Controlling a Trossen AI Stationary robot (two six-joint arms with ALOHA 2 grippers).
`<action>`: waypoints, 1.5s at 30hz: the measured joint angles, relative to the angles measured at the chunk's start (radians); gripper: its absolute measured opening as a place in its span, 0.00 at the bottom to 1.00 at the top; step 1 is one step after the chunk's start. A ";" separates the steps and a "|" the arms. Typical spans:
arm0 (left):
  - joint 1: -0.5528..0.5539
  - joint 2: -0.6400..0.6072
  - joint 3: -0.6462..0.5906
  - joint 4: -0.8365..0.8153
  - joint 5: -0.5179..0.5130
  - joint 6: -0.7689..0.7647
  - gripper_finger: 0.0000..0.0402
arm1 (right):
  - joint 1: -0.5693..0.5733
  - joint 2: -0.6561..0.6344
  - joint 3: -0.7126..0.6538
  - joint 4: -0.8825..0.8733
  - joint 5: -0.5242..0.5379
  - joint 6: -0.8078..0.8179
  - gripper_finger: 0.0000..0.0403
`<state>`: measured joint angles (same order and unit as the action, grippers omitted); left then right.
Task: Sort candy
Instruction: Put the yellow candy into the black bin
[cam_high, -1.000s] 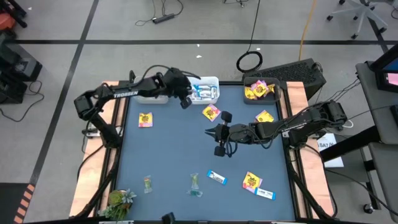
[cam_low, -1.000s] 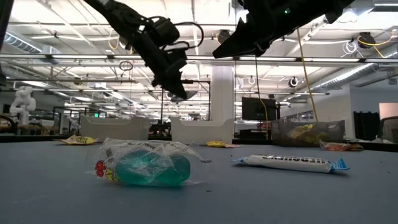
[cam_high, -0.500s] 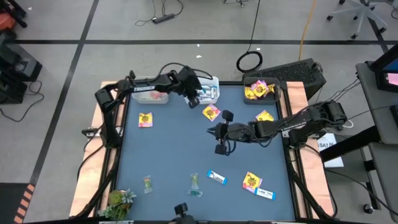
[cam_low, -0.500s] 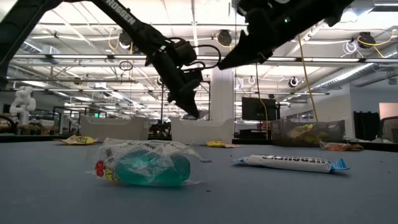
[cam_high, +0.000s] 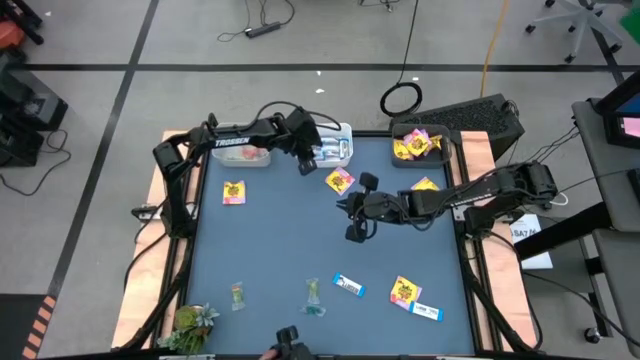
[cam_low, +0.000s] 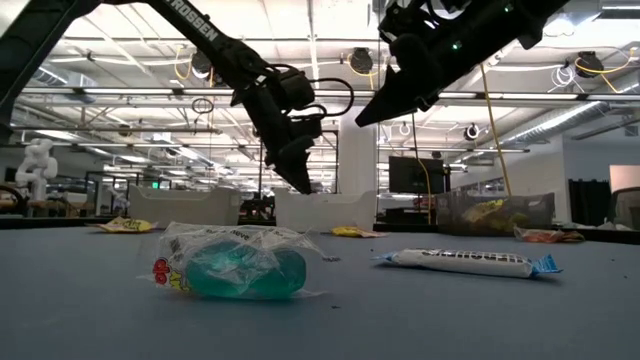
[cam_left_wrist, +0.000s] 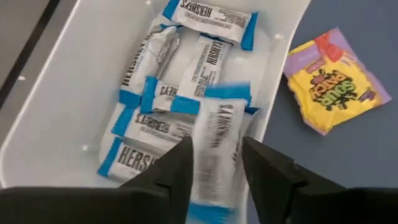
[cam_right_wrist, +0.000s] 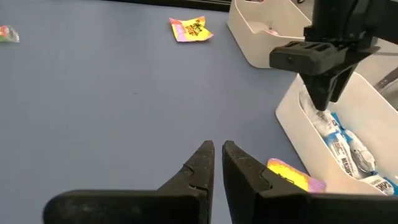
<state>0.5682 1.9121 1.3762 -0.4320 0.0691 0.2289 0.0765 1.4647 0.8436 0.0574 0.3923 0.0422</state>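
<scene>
My left gripper (cam_high: 309, 160) hangs over the white bin (cam_high: 345, 133) of blue-and-white bars at the table's far edge, opening to let go of one more bar (cam_left_wrist: 216, 146), which looks blurred. My right gripper (cam_high: 342, 208) hovers shut over the middle of the table, touching nothing, with a yellow packet (cam_high: 339, 181) lying flat just beyond it. More candy lies flat on the blue table: yellow packets (cam_high: 233, 192) (cam_high: 425, 187) (cam_high: 404, 290), blue-and-white bars (cam_high: 348, 285) (cam_high: 426, 312) and clear-greenish pieces (cam_high: 237, 295) (cam_high: 314, 297). My left gripper is letting the blue-and-white bar (cam_left_wrist: 214, 174) drop from between its two fingers, which lie along the bar. The fingers (cam_right_wrist: 323, 93) come from above, pointing down into the bin. The bar is dropping below them, just over the bars lying in the bin.
A second white bin (cam_high: 250, 152) stands left of the bar bin, and a dark tray (cam_high: 420, 130) holding yellow packets stands at the far right corner. A green leafy thing (cam_high: 190, 322) sits at the near left corner. Open blue surface lies between the scattered candy.
My left gripper has moved toward the table's right and now stays over the bar bin, fingers pointing down. My right gripper has shifted slightly toward the far edge, still shut. The loose candy has not moved.
</scene>
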 joint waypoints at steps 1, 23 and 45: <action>0.000 0.000 0.000 0.000 -0.003 0.012 0.38 | -0.002 0.000 0.000 0.000 0.000 0.000 0.06; -0.167 -0.314 -0.438 0.530 0.006 0.024 0.05 | 0.080 0.000 -0.137 -0.004 0.017 0.232 0.00; -0.346 -0.491 -0.992 1.271 -0.097 -0.041 0.05 | -0.288 0.296 -0.155 0.351 -0.061 0.244 0.57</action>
<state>0.2218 1.4212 0.3843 0.8394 -0.0277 0.1883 -0.2117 1.7603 0.6890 0.4088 0.3311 0.2859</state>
